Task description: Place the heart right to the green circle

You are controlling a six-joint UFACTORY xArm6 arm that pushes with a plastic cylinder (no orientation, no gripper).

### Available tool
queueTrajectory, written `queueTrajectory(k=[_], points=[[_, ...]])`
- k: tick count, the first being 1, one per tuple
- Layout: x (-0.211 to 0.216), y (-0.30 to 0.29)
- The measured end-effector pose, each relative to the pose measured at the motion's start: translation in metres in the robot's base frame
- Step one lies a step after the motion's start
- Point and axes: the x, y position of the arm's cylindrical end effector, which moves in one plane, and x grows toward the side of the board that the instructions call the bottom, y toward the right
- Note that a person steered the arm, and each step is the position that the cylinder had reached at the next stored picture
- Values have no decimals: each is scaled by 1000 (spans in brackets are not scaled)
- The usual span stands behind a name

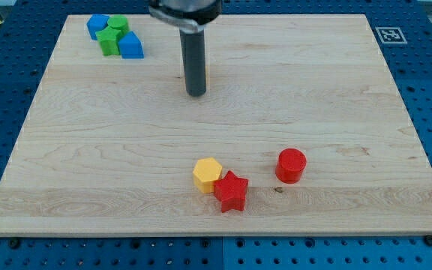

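Observation:
The yellow heart (206,73) is almost fully hidden behind my rod; only a thin yellow sliver shows at the rod's right edge. My tip (196,95) rests on the board just below the heart, in the upper middle of the view. The green circle (118,23) sits at the view's top left in a tight cluster, far to the left of the heart and the tip.
The cluster also holds a green star (109,42) and two blue blocks (96,25) (131,47). A yellow hexagon (208,174), a red star (231,192) and a red cylinder (291,165) lie near the view's bottom middle.

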Motion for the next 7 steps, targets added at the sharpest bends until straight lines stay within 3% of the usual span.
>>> queueTrajectory(k=[1, 2, 3, 4, 6, 7], points=[[-56, 0], [-63, 2], [-25, 26], [-31, 72], [-105, 27], [-115, 0]])
